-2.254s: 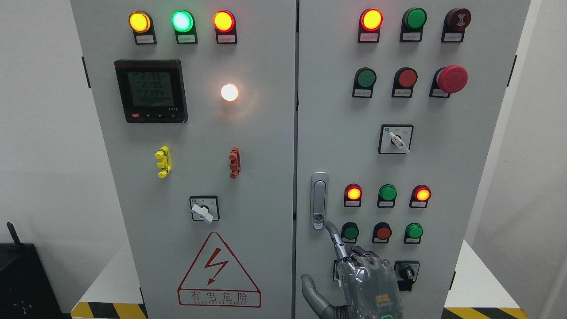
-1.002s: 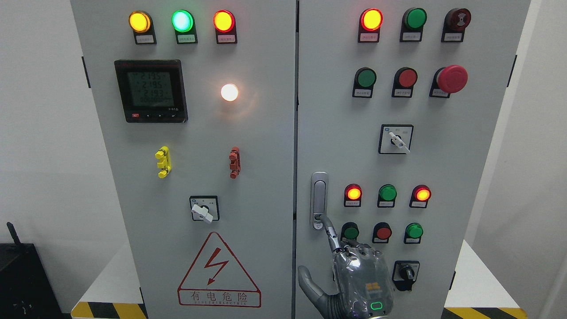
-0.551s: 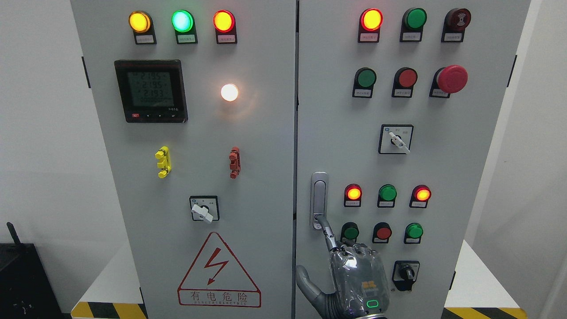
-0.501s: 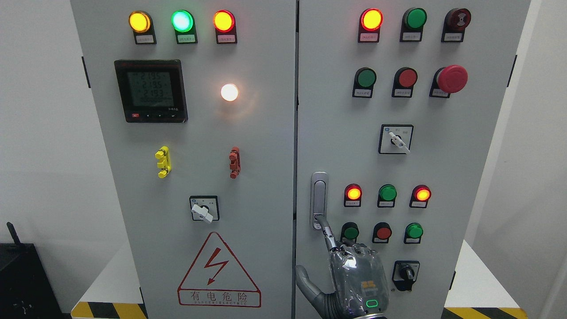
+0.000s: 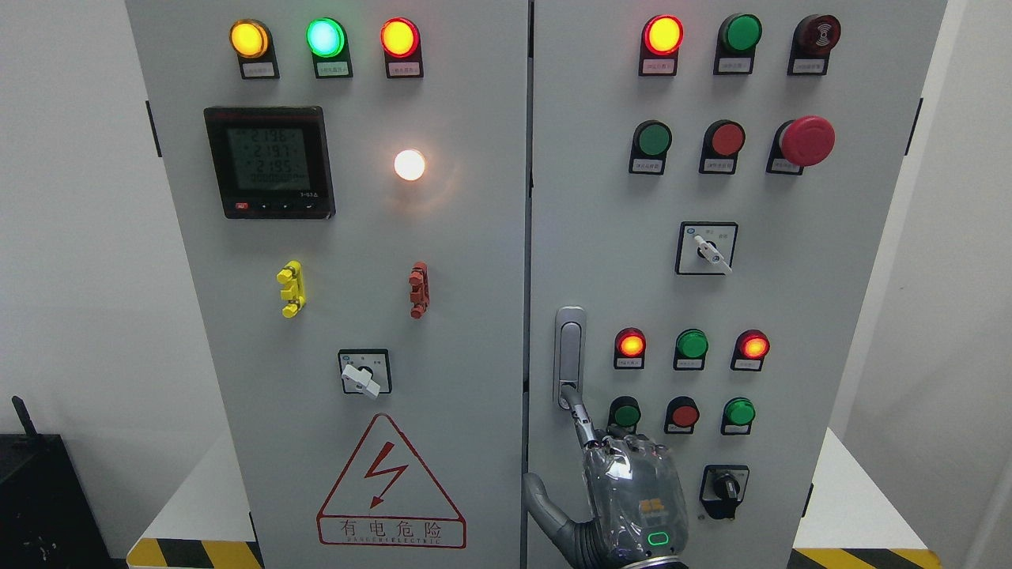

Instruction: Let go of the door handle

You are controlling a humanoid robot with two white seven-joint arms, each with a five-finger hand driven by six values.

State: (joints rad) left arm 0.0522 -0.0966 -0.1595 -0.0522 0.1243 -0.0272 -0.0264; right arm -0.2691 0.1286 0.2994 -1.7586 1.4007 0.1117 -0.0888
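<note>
Head view of a two-door cabinet (image 5: 443, 261). Door handle (image 5: 569, 348) set upright at the left edge of the right door (image 5: 601, 237), beside the seam between doors, lying flush in its recess. Right hand (image 5: 613, 490) entering from the bottom edge, back of the palm toward the camera. Index finger (image 5: 581, 415) extended up and to the left, tip meeting the release button at the lower end of the handle. Thumb (image 5: 541, 502) spread out to the left, its tip over the door seam. Remaining fingers folded against the palm. Nothing grasped: a pointing pose, not a grip. Left hand out of view.

Progress, as judged: approach done, fingertip placed on the button. Handle not yet popped out, door shut, both edges of the seam level. Actual depth of the press hard to tell from this angle; possibly contact only. Left to do: push through until the lever springs forward, then withdraw the finger.

Nearby hazards for a stray finger: green button (image 5: 626, 413) just right of the fingertip, red button (image 5: 684, 413) beyond it, rotary switch (image 5: 723, 490) close by the knuckles. Lit red lamp (image 5: 631, 344) above these, well clear of the finger.
</note>
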